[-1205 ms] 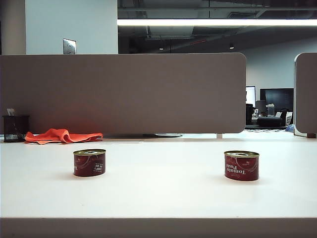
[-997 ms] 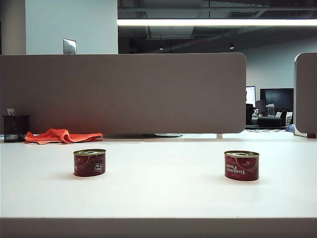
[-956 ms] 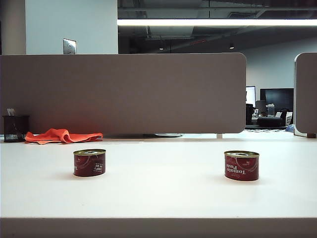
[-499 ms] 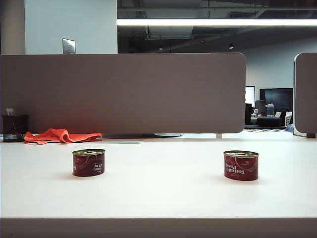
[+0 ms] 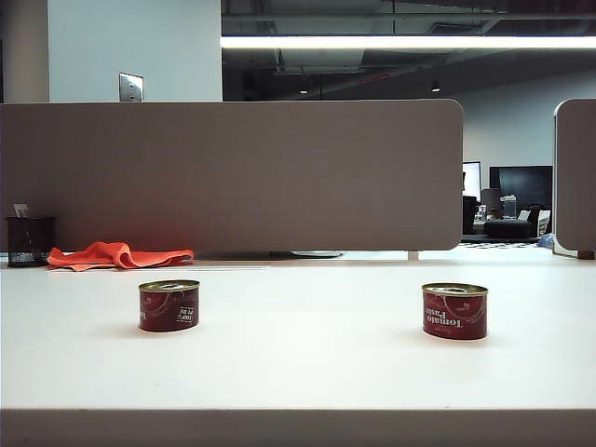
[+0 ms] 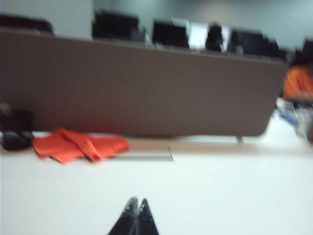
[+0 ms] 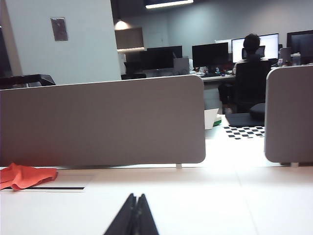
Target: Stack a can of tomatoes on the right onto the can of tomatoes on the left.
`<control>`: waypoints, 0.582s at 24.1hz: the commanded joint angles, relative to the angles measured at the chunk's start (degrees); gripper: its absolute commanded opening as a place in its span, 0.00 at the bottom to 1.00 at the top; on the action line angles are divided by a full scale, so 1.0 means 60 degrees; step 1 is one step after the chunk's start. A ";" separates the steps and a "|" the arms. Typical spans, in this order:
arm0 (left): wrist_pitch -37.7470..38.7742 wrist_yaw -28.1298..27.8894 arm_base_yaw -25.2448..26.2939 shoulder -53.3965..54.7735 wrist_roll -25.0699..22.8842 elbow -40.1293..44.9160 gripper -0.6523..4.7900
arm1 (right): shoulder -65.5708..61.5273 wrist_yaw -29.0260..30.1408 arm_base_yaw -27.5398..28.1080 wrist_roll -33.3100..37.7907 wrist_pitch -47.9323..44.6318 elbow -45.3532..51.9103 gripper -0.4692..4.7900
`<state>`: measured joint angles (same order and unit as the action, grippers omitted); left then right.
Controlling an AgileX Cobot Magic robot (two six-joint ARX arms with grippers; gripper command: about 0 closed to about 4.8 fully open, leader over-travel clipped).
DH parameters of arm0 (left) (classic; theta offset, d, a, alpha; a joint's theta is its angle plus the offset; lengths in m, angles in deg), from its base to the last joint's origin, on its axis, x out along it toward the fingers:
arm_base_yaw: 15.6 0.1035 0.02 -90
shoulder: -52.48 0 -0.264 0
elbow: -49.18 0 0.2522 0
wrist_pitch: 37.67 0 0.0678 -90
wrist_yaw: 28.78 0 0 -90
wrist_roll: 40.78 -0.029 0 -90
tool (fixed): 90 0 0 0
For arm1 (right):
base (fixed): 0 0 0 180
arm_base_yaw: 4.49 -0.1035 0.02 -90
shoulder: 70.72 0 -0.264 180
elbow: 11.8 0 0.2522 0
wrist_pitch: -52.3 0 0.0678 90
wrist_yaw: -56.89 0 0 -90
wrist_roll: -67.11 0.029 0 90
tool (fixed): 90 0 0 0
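Observation:
Two short red tomato cans with gold lids stand upright on the white table in the exterior view: the left can (image 5: 169, 305) and the right can (image 5: 454, 311), far apart. Neither arm shows in that view. In the left wrist view my left gripper (image 6: 137, 201) is shut, its black tips pressed together with nothing between them, held over bare table. In the right wrist view my right gripper (image 7: 136, 196) is shut and empty as well. No can appears in either wrist view.
A grey partition (image 5: 233, 177) runs along the table's back edge, with a second panel (image 5: 575, 177) at the far right. An orange cloth (image 5: 116, 254) and a black mesh pen cup (image 5: 29, 241) lie at the back left. The cloth (image 6: 78, 145) also shows in the left wrist view.
Both cans stand where they were. The exterior picture shifted very slightly and came back; no arm has entered that view.

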<state>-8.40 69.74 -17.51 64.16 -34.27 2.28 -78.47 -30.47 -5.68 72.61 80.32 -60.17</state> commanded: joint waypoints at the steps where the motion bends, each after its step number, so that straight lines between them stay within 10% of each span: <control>1: 0.0193 0.0612 0.0015 0.1217 -0.0120 -0.0976 0.11 | -0.1035 -0.0058 0.0004 -0.0721 0.0532 -0.1016 0.08; 14: 0.1300 0.1847 -0.1428 0.5399 -0.1443 -0.3832 0.11 | -0.5322 -0.0076 -0.1377 -0.1311 0.2277 -0.3264 0.08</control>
<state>-2.02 80.34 -25.36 95.66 -41.33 -19.86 -109.24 -30.93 -13.03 65.05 93.67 -78.88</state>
